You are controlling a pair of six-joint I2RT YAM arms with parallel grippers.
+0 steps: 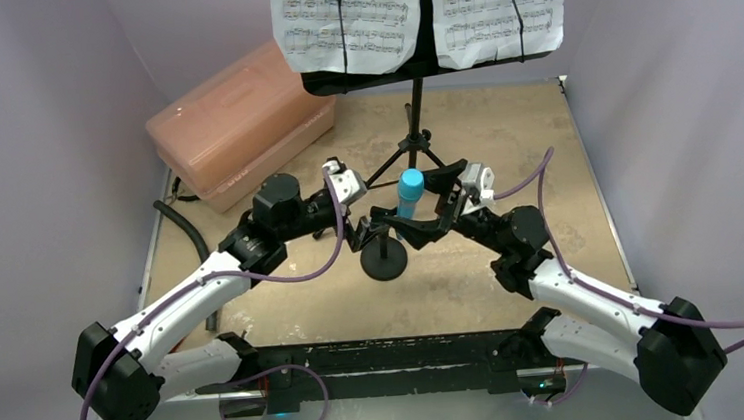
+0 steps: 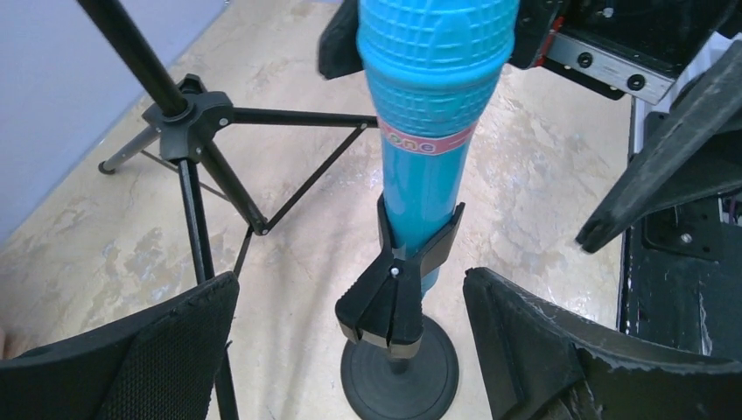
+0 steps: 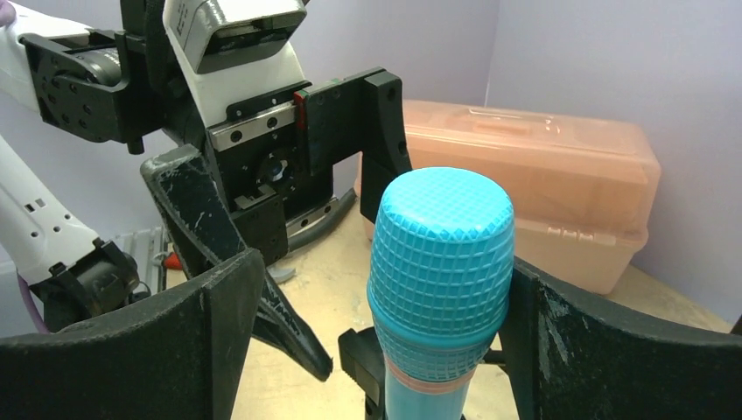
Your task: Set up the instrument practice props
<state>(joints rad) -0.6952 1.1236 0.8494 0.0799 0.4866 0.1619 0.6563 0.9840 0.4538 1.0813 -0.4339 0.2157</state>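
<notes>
The cyan-blue microphone (image 1: 410, 189) stands upright in the clip (image 2: 398, 297) of the small black mic stand, over its round base (image 1: 384, 260). My left gripper (image 2: 350, 350) is open, one finger on each side of the clip and apart from it. My right gripper (image 3: 385, 341) is open around the microphone's head (image 3: 440, 249). Its right finger (image 3: 595, 341) is against or very near the head and its left finger stands well off. The black tripod music stand (image 1: 417, 106) stands behind, with two white sheet-music pages (image 1: 348, 16) (image 1: 502, 4) on its desk.
The pink translucent box (image 1: 241, 120) lies at the back left and also shows in the right wrist view (image 3: 542, 192). The music stand's tripod legs (image 2: 188, 114) spread just beyond the mic stand. A black hose (image 1: 184, 230) curves along the left edge.
</notes>
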